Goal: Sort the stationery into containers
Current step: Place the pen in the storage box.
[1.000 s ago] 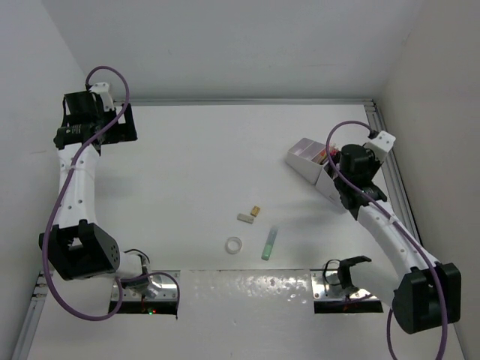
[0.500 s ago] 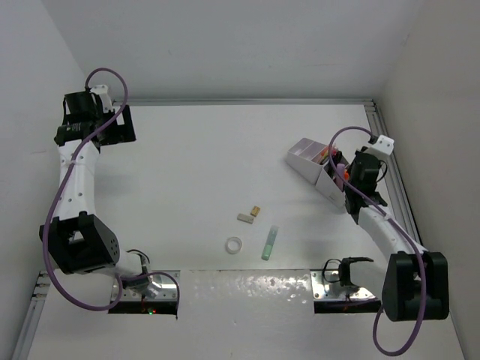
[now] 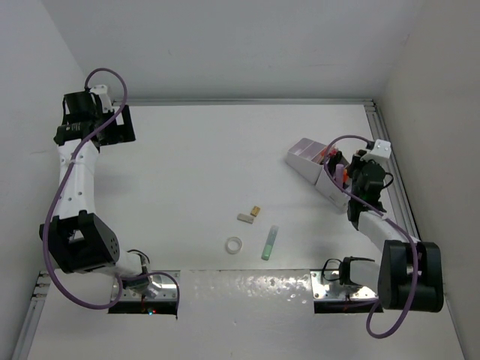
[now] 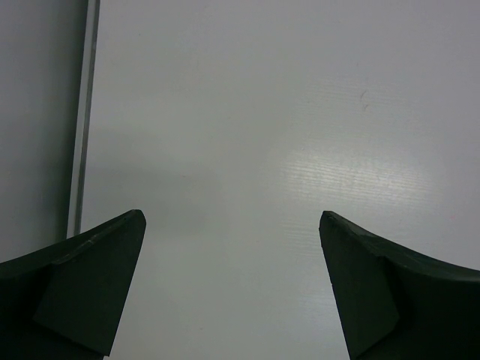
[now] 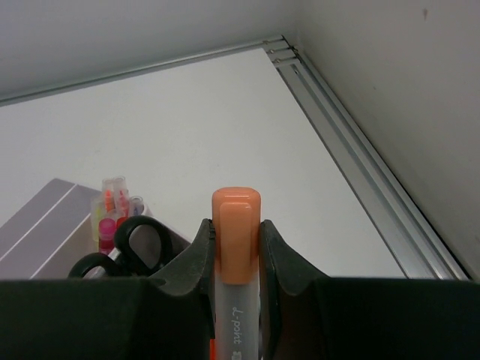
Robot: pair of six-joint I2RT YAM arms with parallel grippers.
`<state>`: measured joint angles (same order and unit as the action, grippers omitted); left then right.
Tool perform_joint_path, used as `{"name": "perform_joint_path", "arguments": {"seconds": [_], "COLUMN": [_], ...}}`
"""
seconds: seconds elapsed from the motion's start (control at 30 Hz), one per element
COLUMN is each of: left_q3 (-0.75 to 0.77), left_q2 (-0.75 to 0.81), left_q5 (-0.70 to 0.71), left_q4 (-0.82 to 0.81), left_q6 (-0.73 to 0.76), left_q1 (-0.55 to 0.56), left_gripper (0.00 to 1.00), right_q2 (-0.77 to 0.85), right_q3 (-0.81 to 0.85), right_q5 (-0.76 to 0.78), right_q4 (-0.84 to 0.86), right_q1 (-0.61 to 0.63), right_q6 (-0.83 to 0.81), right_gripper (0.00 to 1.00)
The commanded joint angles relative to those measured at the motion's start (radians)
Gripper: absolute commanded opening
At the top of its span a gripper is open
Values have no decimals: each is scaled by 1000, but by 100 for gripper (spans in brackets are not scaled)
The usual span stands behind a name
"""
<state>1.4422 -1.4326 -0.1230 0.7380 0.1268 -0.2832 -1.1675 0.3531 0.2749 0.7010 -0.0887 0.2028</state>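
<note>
1. The right claw (image 5: 236,234) is clenched on an orange-capped pen (image 5: 236,204). Only the cap and a short stretch of clear, printed barrel show; the rest is lost behind the claw's own body.
2. From above, that claw hangs over the right end of the organizer (image 3: 306,166). Arm and cable cover that end, so I cannot tell which compartment lies under the pen.
3. In the right wrist view, black scissors (image 5: 126,232) stand in the organizer just left of the claw. Some highlighters (image 5: 112,202) stand behind them. The lower parts of both are cut off by the claw.
4. The left claw (image 4: 231,219) is released, its fingers spread wide over bare table (image 4: 262,112). Only the two tips show, at the bottom of its view.
5. Loose in the middle of the table lie two erasers (image 3: 245,218) (image 3: 256,211), too small to tell whether they touch. Nearer the arm bases lie a tape ring (image 3: 234,244) and a green highlighter (image 3: 269,243), near each other but apart.
6. A right rail (image 5: 352,142) runs close beside the right claw, with the wall just beyond it, so room is tight there.
7. The left claw is near the far-left corner, with a left rail (image 4: 84,112) and the wall on its left.
8. Open table stretches between the arms.
</note>
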Motion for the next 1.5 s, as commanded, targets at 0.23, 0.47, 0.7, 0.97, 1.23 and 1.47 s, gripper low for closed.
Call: {"name": "perform_joint_path", "arguments": {"seconds": [0.23,0.47,0.7,0.97,1.23,1.47], "left_q3": [-26,-32,-31,-19,-16,-6], "left_q2": [17,20,26,21,21,23], "left_q5": [-33,-38,-32,-41,-47,-58], "left_q4": [-43,-51,-51,-51,-51,-48], "left_q6": [54,50,51,50,45,42], "left_q1": [41,47,47,49,47,50], "left_gripper": [100,100,100,100,100,100], "right_q2": [-38,-47,-84,-86,-8,100], "right_q3": [-45,-29,-94,-152,-149,-134], "right_q5": [-238,-347,-405,-392,-355,-324], "right_q4": [269,278,324,396,353,255], "right_q1": [-55,-97,-120,-120,-131,-135], "right_q6": [-54,-63,-68,-23,6,-8], "right_gripper": [0,0,0,2,38,56]}}
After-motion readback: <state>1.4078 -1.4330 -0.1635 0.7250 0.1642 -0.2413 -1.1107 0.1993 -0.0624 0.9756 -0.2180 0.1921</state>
